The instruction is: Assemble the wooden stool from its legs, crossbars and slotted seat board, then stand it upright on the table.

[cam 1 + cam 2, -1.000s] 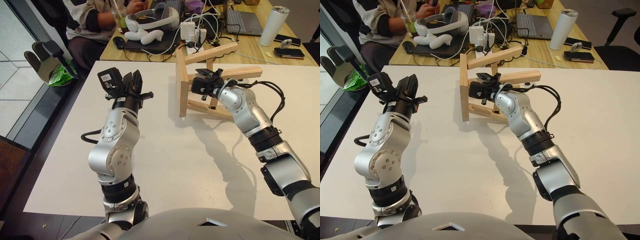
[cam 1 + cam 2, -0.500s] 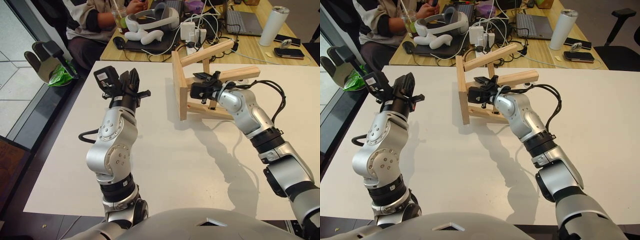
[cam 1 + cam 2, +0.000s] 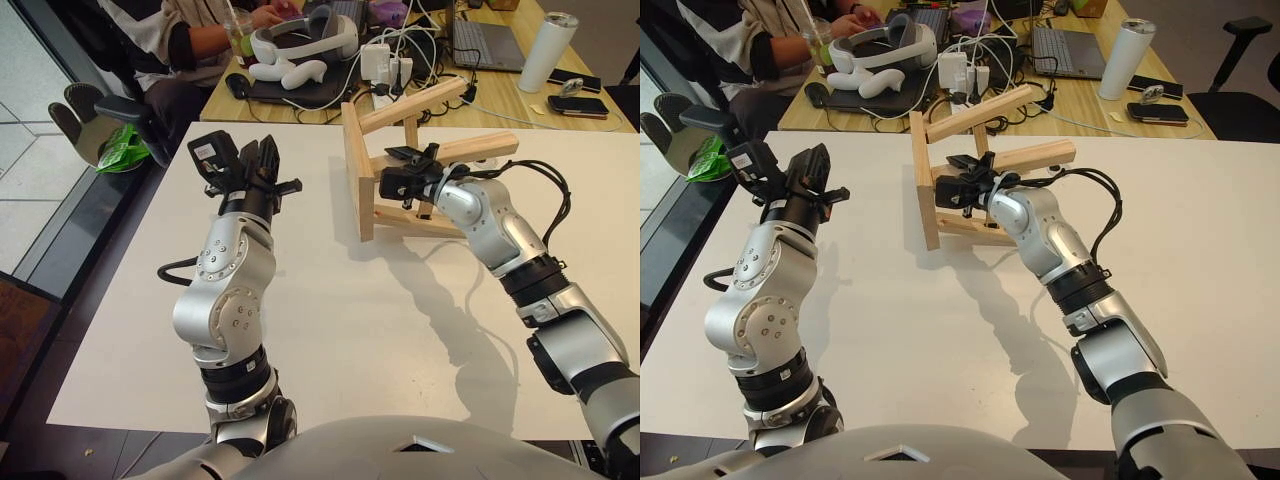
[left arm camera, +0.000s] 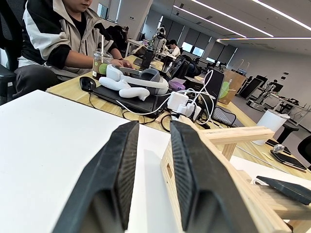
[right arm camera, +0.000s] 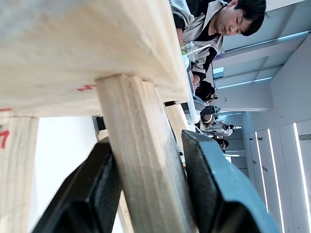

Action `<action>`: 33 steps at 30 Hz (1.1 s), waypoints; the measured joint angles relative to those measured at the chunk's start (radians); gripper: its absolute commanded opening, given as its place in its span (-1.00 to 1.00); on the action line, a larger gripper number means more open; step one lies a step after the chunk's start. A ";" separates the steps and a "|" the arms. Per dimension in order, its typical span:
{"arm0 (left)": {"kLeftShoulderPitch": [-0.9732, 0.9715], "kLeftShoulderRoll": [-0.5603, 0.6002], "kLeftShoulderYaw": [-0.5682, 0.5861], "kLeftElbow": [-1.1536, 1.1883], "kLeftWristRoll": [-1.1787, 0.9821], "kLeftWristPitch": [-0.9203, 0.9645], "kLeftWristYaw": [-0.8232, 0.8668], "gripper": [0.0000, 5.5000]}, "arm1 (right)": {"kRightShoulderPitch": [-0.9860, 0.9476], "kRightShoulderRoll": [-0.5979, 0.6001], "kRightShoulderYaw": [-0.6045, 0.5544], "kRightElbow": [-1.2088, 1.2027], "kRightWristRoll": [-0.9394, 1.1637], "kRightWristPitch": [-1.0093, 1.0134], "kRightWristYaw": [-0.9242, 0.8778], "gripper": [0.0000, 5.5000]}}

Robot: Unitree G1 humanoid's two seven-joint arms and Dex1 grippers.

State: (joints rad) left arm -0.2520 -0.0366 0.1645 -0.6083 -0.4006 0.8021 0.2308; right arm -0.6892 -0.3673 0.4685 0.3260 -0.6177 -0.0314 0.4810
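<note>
Stool leg between the right jaws

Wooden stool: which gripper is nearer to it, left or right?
Right. The right gripper clasps a leg of the wooden stool; the left gripper hangs empty, apart, to its left.

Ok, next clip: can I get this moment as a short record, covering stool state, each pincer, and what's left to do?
stool: assembled stool lying on its side on the white table
seat board: seat board on edge, legs pointing to the robot's right
right pincer: right pincer closed around one of the legs
left pincer: left pincer raised beside the stool, slightly open, holding nothing
remaining: stool not yet stood upright
</note>
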 measured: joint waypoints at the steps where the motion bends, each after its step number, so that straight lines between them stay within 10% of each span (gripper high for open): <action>1: 0.000 0.000 0.000 0.000 0.000 0.000 0.000 -0.59 | 0.000 0.000 0.001 0.001 -0.003 -0.002 0.000 -0.36; 7: 0.000 0.000 0.000 0.000 0.000 0.000 0.000 -0.59 | -0.007 -0.001 0.013 0.009 -0.018 -0.009 -0.001 -0.37; 33: -0.004 0.000 0.000 0.000 0.000 0.000 0.000 -0.59 | 0.005 0.011 0.027 0.037 -0.037 0.004 0.008 0.94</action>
State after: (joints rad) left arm -0.2557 -0.0363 0.1644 -0.6081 -0.4005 0.8026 0.2306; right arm -0.6842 -0.3566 0.4950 0.3629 -0.6547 -0.0275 0.4886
